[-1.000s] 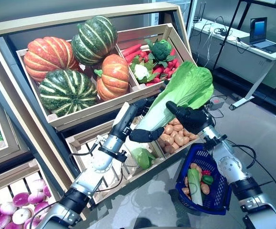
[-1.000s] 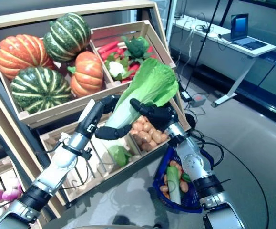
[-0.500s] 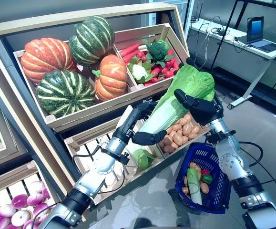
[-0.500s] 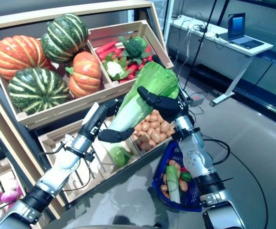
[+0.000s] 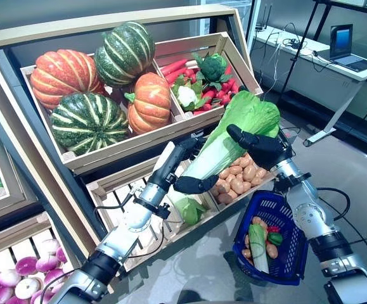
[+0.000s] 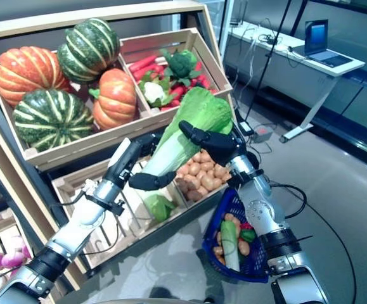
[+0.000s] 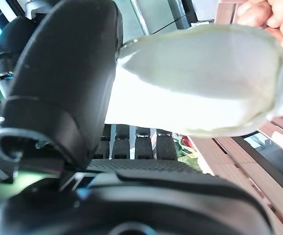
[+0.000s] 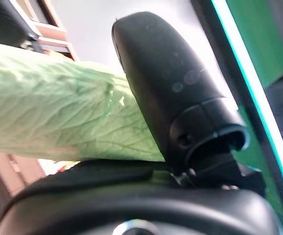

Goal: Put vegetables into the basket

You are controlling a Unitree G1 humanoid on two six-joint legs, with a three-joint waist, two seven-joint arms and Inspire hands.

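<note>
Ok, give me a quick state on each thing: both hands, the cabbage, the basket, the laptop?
Left hand: shut on the cabbage's white stem end.
Right hand: open, against the cabbage's leafy end.
Cabbage: held in the air in front of the crates, tilted, leafy end up.
Basket: standing on the floor, partly filled with vegetables.
Laptop: open on the desk.

Left hand [image 5: 184,166] fingers partly hidden behind cabbage [image 5: 234,134]; basket [image 5: 292,250] handle not visible.
</note>
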